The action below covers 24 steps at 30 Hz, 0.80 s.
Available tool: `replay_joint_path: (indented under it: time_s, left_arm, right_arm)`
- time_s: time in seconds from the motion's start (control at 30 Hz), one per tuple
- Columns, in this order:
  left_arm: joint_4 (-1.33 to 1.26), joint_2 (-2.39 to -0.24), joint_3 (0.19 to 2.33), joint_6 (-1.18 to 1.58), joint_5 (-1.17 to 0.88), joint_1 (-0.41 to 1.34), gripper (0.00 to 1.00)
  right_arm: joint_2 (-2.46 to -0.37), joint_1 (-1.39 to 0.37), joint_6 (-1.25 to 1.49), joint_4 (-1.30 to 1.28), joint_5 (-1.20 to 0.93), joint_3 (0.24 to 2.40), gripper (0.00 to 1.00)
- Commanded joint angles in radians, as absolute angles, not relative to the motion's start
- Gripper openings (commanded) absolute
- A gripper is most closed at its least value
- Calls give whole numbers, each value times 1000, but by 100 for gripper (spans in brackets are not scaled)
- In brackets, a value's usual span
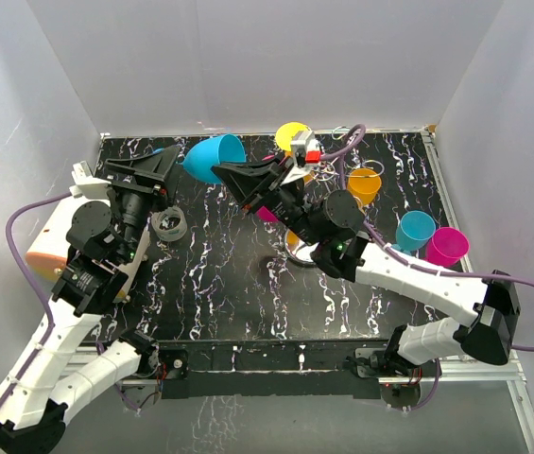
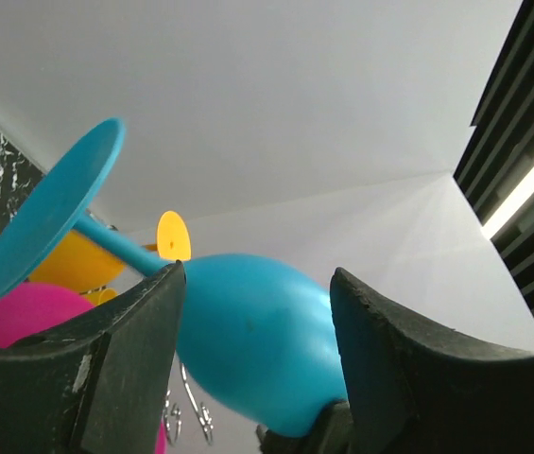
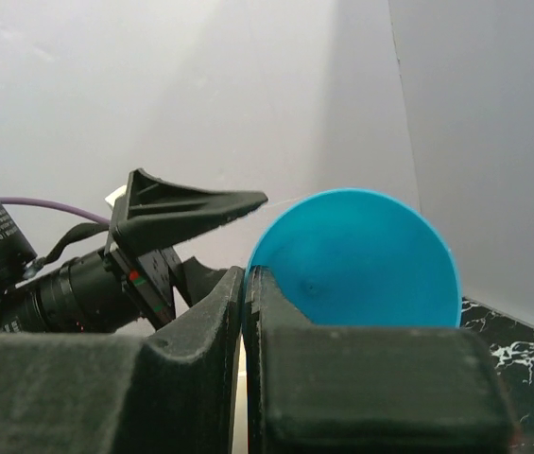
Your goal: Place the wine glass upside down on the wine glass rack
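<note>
The blue glass (image 1: 215,156) hangs tilted between the grippers. The left gripper (image 1: 177,157) is at its narrow end and the right gripper (image 1: 218,171), fingers together, at its rim. Behind the right gripper, under its arm, stands the half-hidden rack (image 1: 290,267).

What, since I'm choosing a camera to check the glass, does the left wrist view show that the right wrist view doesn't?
Only left wrist: the blue glass's stem and round foot, a yellow glass and a pink glass behind it, wire rack loops, the left fingers either side of the bowl. Only right wrist: the glass's open mouth, the right fingers closed together, the left arm's camera. Both: the blue glass.
</note>
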<state>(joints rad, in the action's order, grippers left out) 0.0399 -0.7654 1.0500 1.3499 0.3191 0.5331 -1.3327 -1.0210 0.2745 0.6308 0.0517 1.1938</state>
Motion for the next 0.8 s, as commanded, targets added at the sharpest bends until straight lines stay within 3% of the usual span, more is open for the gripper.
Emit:
replay_joint_path:
  time_s: [0.0,0.27,0.77]
  left_arm:
    - [-79,-765,1045,1366,367,531,59]
    - [-68,-773,1052,1375,376,531,55]
    - [-64,-783,1051,1398,368,532,60]
  right_arm:
    - [-1276,-1026,331,758,25,1169,0]
    - [-1232,-1026,334,796,16,1131,0]
    - [-1297,-1026,330,891,71,1161,0]
